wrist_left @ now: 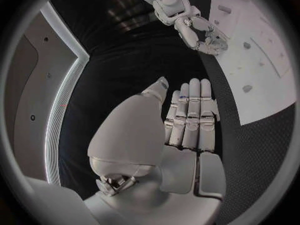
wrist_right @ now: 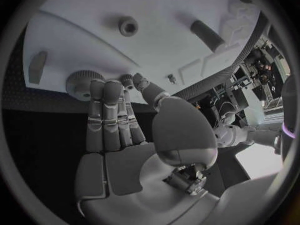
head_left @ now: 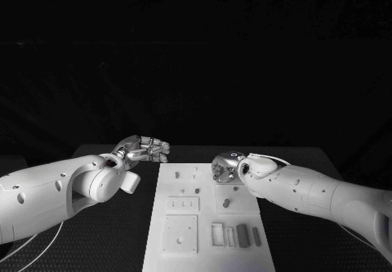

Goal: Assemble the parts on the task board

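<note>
The white task board lies lengthwise in the middle of the table. Small grey parts sit on it: a peg, an oval piece and upright bars. My right hand hovers over the board's far right part. In the right wrist view its fingers are stretched out with their tips at a knurled round part on the board; nothing is gripped. My left hand is off the board's far left corner, with fingers straight, together and empty.
Two square recessed plates and a slotted holder take up the board's near half. A round peg, a dark cylinder and an oblong piece lie on the near side of the right hand. Black table flanks the board.
</note>
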You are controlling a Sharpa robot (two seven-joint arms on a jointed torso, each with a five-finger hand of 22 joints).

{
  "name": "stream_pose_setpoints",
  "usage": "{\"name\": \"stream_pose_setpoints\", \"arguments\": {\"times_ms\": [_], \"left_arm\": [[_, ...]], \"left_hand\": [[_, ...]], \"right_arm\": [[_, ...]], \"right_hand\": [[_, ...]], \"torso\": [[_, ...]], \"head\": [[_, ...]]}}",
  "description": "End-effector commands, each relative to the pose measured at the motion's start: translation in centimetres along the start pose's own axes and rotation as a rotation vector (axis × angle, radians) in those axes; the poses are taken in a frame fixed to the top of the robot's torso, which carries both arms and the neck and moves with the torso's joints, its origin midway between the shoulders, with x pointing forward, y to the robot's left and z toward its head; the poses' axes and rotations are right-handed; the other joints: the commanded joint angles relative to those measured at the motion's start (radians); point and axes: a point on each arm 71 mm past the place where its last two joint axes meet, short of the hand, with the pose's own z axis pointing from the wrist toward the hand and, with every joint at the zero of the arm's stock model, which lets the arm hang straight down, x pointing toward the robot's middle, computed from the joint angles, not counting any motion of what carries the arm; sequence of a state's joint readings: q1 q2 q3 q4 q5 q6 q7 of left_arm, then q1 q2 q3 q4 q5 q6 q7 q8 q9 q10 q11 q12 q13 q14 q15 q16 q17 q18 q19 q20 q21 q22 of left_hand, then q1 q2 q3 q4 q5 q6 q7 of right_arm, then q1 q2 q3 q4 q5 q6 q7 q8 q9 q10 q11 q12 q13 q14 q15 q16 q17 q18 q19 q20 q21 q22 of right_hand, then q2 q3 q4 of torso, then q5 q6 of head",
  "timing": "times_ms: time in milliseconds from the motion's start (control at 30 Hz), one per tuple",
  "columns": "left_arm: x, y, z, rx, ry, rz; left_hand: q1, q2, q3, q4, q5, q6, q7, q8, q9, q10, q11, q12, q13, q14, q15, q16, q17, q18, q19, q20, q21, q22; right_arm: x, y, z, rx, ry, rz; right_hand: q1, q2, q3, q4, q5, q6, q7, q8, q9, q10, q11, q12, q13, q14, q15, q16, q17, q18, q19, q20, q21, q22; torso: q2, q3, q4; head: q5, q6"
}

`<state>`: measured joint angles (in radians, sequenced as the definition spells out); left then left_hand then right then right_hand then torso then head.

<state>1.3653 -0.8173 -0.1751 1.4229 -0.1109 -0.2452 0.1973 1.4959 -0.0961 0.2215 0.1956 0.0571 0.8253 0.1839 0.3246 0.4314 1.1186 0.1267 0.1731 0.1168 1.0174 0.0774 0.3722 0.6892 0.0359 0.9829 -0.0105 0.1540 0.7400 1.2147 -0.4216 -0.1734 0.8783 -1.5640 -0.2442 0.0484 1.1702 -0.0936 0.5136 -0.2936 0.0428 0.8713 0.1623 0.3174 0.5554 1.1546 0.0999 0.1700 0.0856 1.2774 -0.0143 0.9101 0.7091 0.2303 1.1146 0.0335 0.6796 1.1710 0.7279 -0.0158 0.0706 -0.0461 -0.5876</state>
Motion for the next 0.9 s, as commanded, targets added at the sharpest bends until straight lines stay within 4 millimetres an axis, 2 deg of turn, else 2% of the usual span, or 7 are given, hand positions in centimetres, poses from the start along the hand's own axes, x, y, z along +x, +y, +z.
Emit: {"name": "stream_pose_setpoints", "arguments": {"times_ms": [33, 467, 900], "left_arm": [[0.3, -0.2, 0.0, 0.014, 0.023, -0.006], [0.5, -0.2, 0.0, 0.012, 0.029, -0.011], [0.5, -0.2, 0.0, 0.01, 0.031, -0.012]], "left_hand": [[-0.004, -0.007, 0.0, 0.008, 0.001, 0.002, 0.003, -0.006, -0.001, 0.004, 0.005, -0.004, -0.001, 0.004, 0.003, -0.004, 0.001, -0.002, -0.001, -0.007, -0.004, -0.002], [-0.004, -0.007, -0.003, 0.013, 0.001, 0.002, 0.004, -0.008, -0.003, 0.004, 0.005, -0.006, -0.002, 0.005, 0.003, -0.006, 0.003, -0.003, 0.0, -0.007, -0.006, -0.002], [-0.003, -0.006, -0.006, 0.021, 0.001, 0.001, 0.005, -0.009, -0.004, 0.005, 0.005, -0.01, -0.003, 0.006, 0.003, -0.01, 0.006, -0.003, 0.001, -0.008, -0.008, -0.002]], "right_arm": [[0.1, 0.1, 0.1, 0.006, 0.006, -0.03], [0.9, 0.2, 0.2, 0.013, 0.03, -0.067], [1.4, 1.1, 0.4, -0.005, 0.065, -0.075]], "right_hand": [[-0.003, -0.01, -0.007, 0.001, 0.005, 0.004, 0.004, -0.004, -0.001, 0.008, 0.0, -0.006, -0.001, 0.004, 0.001, 0.007, 0.002, 0.032, 0.004, -0.004, 0.006, 0.002], [-0.015, -0.016, -0.01, 0.002, 0.005, 0.004, 0.003, -0.007, -0.004, 0.017, -0.002, -0.009, -0.001, 0.002, -0.001, 0.015, 0.008, 0.032, 0.007, -0.006, 0.012, 0.01], [-0.016, 0.0, 0.0, 0.001, 0.005, 0.0, 0.005, -0.015, -0.011, 0.03, -0.006, -0.01, 0.002, 0.004, -0.005, 0.025, 0.015, 0.032, 0.011, -0.011, 0.019, 0.018]], "torso": [[0.003, 0.0012, -0.0012], [0.01, 0.0011, 0.0005], [0.014, 0.0006, -0.0014]], "head": [[0.001, 0.002], [0.001, -0.002], [0.002, -0.007]]}}
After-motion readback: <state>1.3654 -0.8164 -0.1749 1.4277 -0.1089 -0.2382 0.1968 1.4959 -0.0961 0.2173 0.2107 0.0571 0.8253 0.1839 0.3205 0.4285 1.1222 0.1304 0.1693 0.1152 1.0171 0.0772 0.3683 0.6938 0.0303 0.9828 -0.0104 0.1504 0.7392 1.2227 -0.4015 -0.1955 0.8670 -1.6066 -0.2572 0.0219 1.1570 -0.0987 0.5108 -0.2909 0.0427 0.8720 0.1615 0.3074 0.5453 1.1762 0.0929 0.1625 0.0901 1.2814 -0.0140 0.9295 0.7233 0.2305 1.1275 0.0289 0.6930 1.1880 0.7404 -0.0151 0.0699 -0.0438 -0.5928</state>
